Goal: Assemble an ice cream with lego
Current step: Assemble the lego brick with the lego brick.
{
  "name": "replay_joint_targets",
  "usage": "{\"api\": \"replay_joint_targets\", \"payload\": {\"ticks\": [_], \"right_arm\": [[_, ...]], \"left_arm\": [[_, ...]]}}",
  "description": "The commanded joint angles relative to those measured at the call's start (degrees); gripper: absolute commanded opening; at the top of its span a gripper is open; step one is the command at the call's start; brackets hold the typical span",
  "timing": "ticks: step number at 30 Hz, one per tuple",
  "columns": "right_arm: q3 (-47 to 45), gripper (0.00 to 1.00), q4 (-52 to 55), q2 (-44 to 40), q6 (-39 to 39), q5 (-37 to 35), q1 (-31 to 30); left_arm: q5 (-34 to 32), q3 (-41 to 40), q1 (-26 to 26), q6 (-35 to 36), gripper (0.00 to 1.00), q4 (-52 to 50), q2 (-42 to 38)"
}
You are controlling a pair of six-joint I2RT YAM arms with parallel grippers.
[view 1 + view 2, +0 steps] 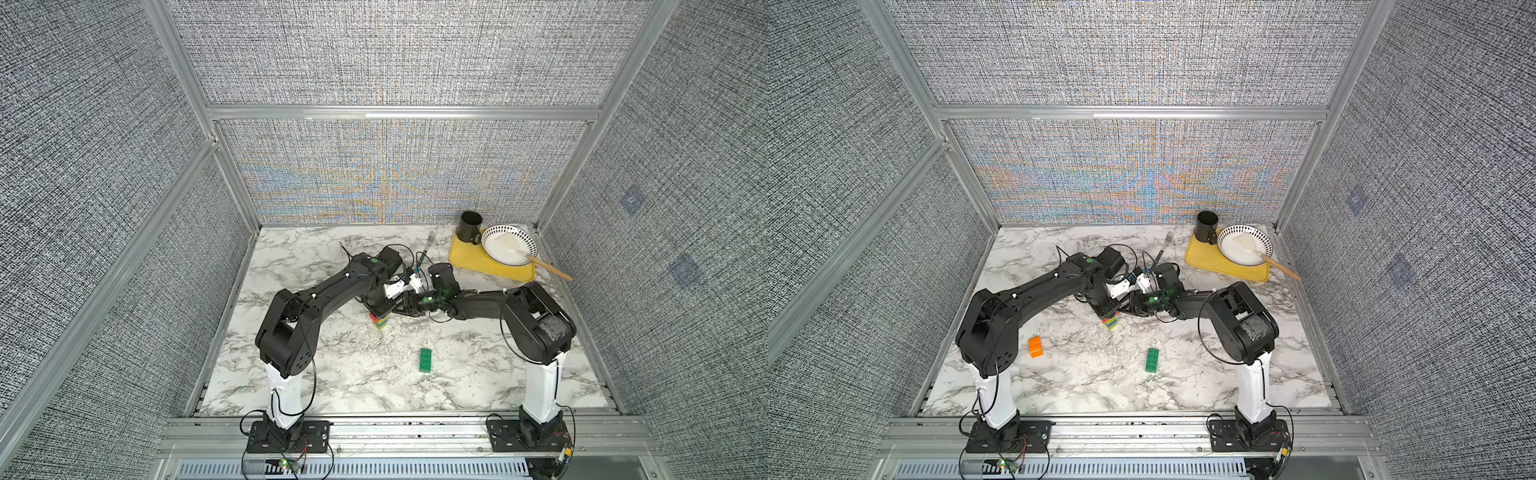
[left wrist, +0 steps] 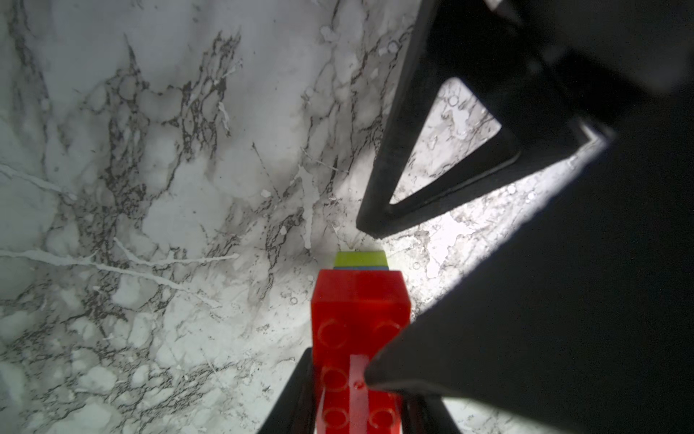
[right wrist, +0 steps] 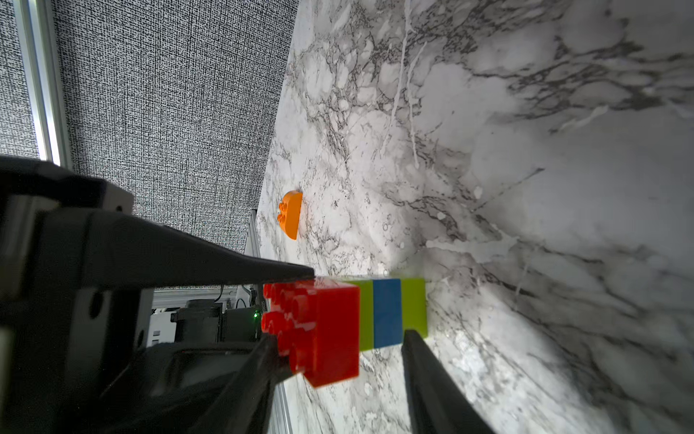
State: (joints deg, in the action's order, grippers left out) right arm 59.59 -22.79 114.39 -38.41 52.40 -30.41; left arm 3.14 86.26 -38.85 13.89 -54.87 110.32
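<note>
1. Left end effector (image 2: 356, 390), coming from above, is clamped across the short width of the red brick (image 2: 358, 300).
2. Right end effector (image 3: 340, 340) straddles the stack (image 3: 386, 313) top to foot. One finger lies over the red studs, the other by the bottom lime brick. I cannot tell whether they press.
3. The stack is red on a lime-blue-lime stem, upright mid-counter. It is likely light, stiff and smooth-sided. With a narrow foot and overhanging red it looks tippy, so hold the flat sides and push straight down.
4. The green brick (image 1: 425, 360) lies near and right of the stack, the orange brick (image 1: 1036, 346) near and left. Both are loose, studs up.
5. The counter (image 1: 332, 386) is marble-look and hard, probably slick, so bricks may slide.
6. A tray (image 1: 469, 259) with cup (image 1: 470, 227) sits far right. Grey walls (image 1: 374, 62) enclose three sides.
</note>
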Motion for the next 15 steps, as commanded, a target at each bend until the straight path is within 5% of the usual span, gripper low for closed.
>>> {"api": "replay_joint_targets", "payload": {"ticks": [1, 15], "right_arm": [[0.52, 0.51, -1.13, 0.46, 0.12, 0.99, -0.43], [0.79, 0.41, -1.45, 0.83, -0.64, 0.25, -0.35]], "left_arm": [[1.36, -0.71, -0.44, -0.28, 0.02, -2.97, 1.01], [1.85, 1.28, -0.44, -3.52, 0.02, -5.74, 0.05]]}}
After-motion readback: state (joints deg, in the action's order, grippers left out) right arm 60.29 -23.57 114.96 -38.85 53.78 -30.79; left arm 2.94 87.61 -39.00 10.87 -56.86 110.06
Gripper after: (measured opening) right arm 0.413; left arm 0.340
